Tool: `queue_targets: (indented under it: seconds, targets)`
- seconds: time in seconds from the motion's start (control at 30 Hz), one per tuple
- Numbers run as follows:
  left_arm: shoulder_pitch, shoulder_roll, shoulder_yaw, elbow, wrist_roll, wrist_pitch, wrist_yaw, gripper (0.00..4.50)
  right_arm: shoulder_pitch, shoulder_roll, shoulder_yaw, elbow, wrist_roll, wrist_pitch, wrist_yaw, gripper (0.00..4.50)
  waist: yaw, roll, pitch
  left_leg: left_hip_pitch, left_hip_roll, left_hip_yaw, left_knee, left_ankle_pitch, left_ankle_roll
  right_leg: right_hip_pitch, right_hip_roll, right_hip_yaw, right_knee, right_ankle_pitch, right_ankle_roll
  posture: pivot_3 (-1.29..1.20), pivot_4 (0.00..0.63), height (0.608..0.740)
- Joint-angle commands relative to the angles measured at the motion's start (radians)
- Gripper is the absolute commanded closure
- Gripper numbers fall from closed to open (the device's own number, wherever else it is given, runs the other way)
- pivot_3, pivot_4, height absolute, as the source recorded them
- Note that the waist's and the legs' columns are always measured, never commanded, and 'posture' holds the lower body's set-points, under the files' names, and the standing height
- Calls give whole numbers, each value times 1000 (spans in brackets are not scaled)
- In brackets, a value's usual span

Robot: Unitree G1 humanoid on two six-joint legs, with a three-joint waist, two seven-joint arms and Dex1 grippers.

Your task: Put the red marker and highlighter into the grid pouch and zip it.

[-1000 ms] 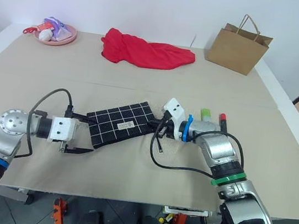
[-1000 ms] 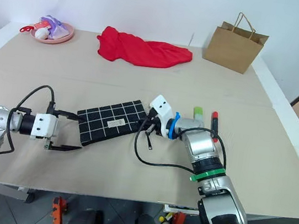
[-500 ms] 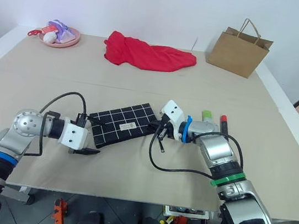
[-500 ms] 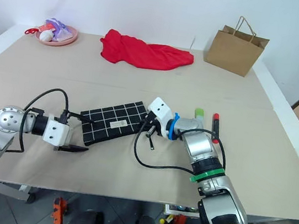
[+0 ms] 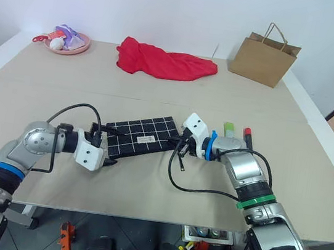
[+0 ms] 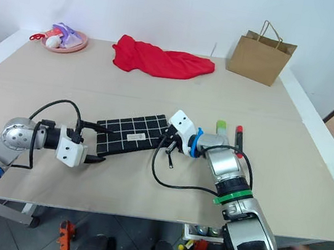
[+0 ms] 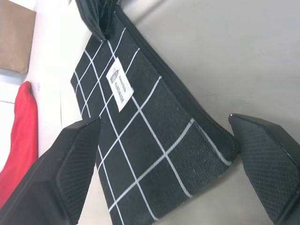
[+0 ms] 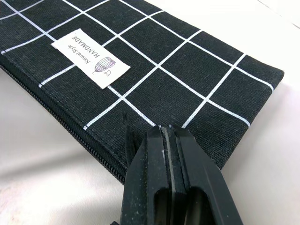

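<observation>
Flat black fabric grid pouch with white lines and a small white label [image 5: 139,138] lying on the beige bench [image 5: 159,93], between the two grippers. Left gripper [image 5: 106,147] at the pouch's near-left end, jaws spread wide and released, one finger [image 7: 77,164] over the gridded cloth, the other finger [image 7: 267,166] just past the zipper edge, so the pouch's corner sits between the jaws without any pinch visible. Right gripper [image 8: 171,140] at the pouch's opposite end, jaws clenched flat together, tips touching the cloth beside the zipper edge; cannot tell whether any cloth or the zipper pull is pinched between them. Just outside the right gripper, behind its wrist: short pale-green highlighter with a lime cap [image 5: 229,129], and beside it the slim red marker with a black end [image 5: 248,134], both on the bench, apart from the pouch. Well beyond both jaws, along the far edge: crumpled red cloth [image 5: 163,60], brown paper bag with handles [image 5: 264,55], pink dish holding small toys [image 5: 67,39].
</observation>
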Motion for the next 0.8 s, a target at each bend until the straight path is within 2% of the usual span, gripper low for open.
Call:
queue_targets:
  seconds: [0.03,0.37,0.8]
  targets:
    - [-14,43,12,66,-9,-95,31,0,-1,-15,-14,-20,-6,5,10,4400,0,0,0,0,0,0,0,0,0,0,0,0,0,0,0,0,150,740]
    - [-60,23,1,278,142,-272,276,0,-7,-13,-16,-16,-10,5,20,4400,0,0,0,0,0,0,-3,0,0,-2,0,-1,0,3,-3,0,150,740]
    - [-69,-51,-64,203,97,-287,311,0,-4,-17,-17,-23,-11,13,21,4400,1,0,0,-1,0,2,-3,0,-1,-2,-1,-1,0,3,-3,0,150,740]
